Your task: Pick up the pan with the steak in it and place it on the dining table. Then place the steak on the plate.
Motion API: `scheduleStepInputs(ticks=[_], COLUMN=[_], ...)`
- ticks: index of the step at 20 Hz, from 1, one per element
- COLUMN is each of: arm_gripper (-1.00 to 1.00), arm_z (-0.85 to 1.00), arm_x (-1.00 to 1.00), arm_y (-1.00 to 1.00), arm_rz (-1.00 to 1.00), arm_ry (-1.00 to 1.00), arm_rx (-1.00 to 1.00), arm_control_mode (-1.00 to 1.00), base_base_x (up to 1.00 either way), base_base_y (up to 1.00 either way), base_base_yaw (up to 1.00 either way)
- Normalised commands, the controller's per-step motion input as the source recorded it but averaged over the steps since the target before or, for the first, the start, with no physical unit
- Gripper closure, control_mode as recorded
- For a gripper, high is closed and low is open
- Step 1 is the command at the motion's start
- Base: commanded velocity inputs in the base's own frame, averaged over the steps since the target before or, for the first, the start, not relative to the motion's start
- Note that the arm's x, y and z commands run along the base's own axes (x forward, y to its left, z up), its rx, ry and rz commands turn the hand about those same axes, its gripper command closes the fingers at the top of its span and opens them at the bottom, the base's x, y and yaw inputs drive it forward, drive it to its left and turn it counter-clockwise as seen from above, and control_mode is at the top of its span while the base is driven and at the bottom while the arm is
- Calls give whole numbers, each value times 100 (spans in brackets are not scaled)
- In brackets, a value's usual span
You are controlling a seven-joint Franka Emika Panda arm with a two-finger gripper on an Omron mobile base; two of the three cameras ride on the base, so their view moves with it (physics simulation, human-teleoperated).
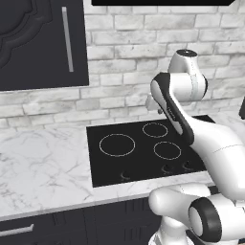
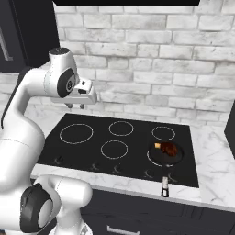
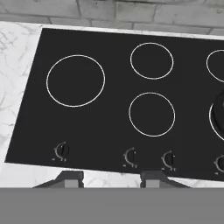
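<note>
The pan [image 2: 166,155] sits on the front right ring of the cooktop [image 2: 92,151], steak [image 2: 168,148] inside, handle [image 2: 164,182] poking past the front edge twd me. My gripper [image 2: 82,106] hangs high over the back left, far away. Fingers [image 3: 70,178] apart, holding nothing. Risk: grab the thin handle wrong & pan tips, steak slides out. Knobs [image 2: 149,173] sit near; nothing blocks the way.

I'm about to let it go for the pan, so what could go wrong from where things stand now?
The gripper hangs high over the cooktop's left side, apart from the pan at the right, so a long sideways reach is needed. The handle is thin and juts past the front edge; a grasp may slip. The steak lies loose and could slide if the pan tilts.
</note>
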Motion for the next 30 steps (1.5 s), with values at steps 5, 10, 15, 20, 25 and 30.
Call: scheduleStepInputs(ticks=[5,10,15,20,25,30], arm_gripper=[-100,-100,-100,-100,-100,-100], arm_z=[-8,-7,-3,-15,-28,-38], arm_x=[-4,-42,-60,-45,-20,-5], arm_y=[0,-13,-44,-57,-67,-75], arm_rz=[0,0,0,0,-1,-2], arm_ry=[0,-3,-5,0,3,6], arm_rx=[-1,0,0,-2,-5,-7], arm_control_mode=[-100,-100,-100,-100,-100,-100], base_base_x=[0,0,0,0,0,0], base_base_y=[0,0,0,0,0,0], base_base_yaw=[0,0,0,0,0,0])
